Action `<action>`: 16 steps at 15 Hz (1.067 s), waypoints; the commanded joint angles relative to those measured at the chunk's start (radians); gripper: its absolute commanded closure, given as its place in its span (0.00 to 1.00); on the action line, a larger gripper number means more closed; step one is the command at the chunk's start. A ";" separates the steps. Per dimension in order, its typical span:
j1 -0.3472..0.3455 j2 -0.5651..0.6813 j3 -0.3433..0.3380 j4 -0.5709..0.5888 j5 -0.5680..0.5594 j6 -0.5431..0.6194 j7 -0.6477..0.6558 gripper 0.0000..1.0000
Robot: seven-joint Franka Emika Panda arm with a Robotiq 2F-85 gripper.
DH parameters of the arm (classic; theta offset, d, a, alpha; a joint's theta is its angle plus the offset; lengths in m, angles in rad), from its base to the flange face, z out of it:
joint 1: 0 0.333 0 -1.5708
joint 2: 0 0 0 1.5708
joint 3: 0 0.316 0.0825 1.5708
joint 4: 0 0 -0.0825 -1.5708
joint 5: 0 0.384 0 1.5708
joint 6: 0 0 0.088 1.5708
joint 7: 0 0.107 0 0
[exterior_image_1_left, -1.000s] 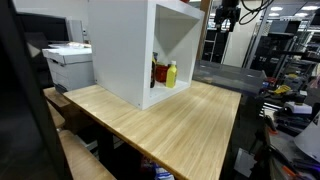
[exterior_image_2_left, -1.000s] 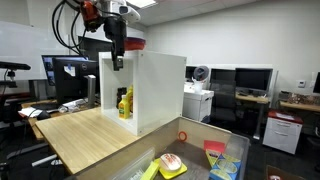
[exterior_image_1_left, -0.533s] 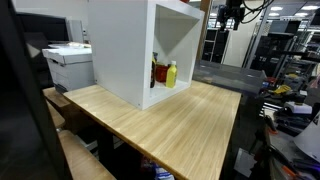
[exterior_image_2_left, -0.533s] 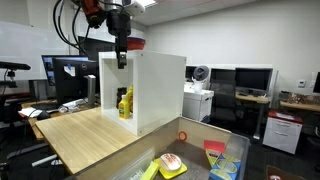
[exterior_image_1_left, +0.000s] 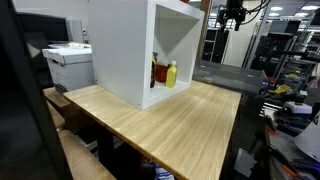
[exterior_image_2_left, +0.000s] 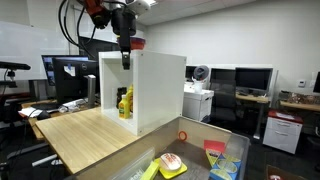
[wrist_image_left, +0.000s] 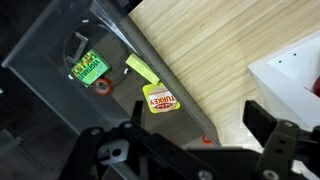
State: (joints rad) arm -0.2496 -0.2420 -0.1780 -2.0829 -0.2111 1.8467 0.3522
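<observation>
My gripper [exterior_image_2_left: 126,60] hangs high in the air in front of the white open-front cabinet [exterior_image_2_left: 150,90], near its top edge; it also shows in an exterior view [exterior_image_1_left: 233,18]. Its fingers are spread apart and nothing is between them in the wrist view [wrist_image_left: 190,135]. Inside the cabinet stand a yellow bottle [exterior_image_1_left: 171,74] and a red bottle [exterior_image_1_left: 158,72]. Far below the gripper the wrist view shows a clear bin [wrist_image_left: 60,45] holding a yellow turkey package [wrist_image_left: 160,99], a green package [wrist_image_left: 89,67] and a yellow strip [wrist_image_left: 140,71].
The cabinet stands on a wooden table [exterior_image_1_left: 170,120]. The clear bin with food items [exterior_image_2_left: 190,160] sits at the table's end. A white storage box [exterior_image_1_left: 68,65] stands beside the table. Desks, monitors [exterior_image_2_left: 250,80] and office clutter surround the area.
The gripper has shifted slightly sideways along the cabinet's top front edge, staying high and open. Nothing else has moved.
</observation>
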 commanded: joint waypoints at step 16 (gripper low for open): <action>-0.056 0.155 -0.090 0.090 -0.010 0.042 0.149 0.00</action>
State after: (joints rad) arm -0.2920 -0.1189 -0.2640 -2.0143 -0.2112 1.8706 0.4650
